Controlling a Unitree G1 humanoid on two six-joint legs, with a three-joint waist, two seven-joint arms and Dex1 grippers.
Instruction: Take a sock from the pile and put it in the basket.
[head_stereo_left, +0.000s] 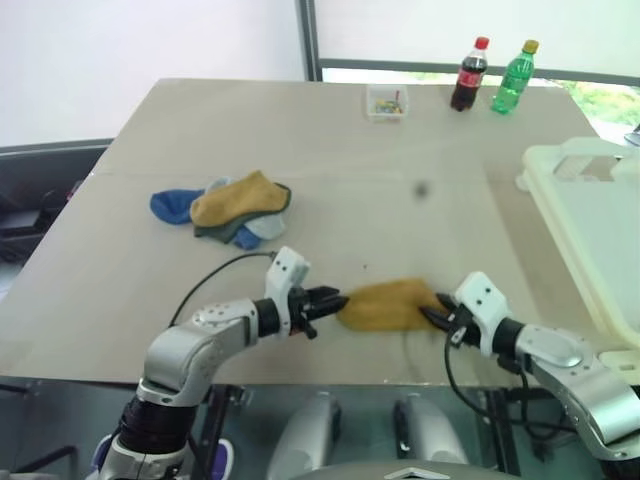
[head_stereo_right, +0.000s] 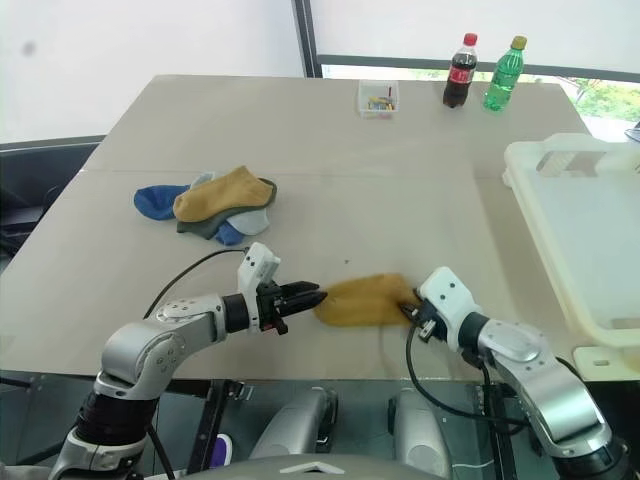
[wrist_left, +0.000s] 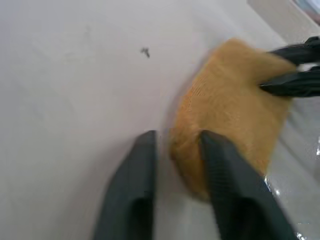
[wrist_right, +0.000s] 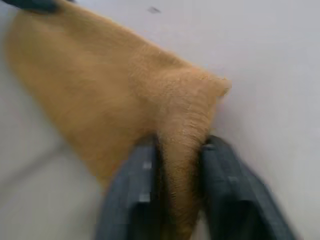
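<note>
A mustard-yellow sock (head_stereo_left: 388, 304) lies flat near the table's front edge, between my two grippers. My left gripper (head_stereo_left: 338, 299) is at its left end, where the left wrist view shows the sock's edge (wrist_left: 187, 150) loose between the parted fingers (wrist_left: 222, 170). My right gripper (head_stereo_left: 437, 312) is at the right end, and its fingers (wrist_right: 145, 170) pinch a raised fold of the sock (wrist_right: 182, 140). The pile (head_stereo_left: 232, 208), with mustard, blue and grey socks, lies farther back on the left. The cream-white basket (head_stereo_left: 558, 232) stands at the table's right side.
A small clear box (head_stereo_left: 386, 102), a cola bottle (head_stereo_left: 468, 75) and a green bottle (head_stereo_left: 513, 78) stand at the far edge. The table's front edge runs just below both grippers. Bare tabletop lies between the held sock and the basket.
</note>
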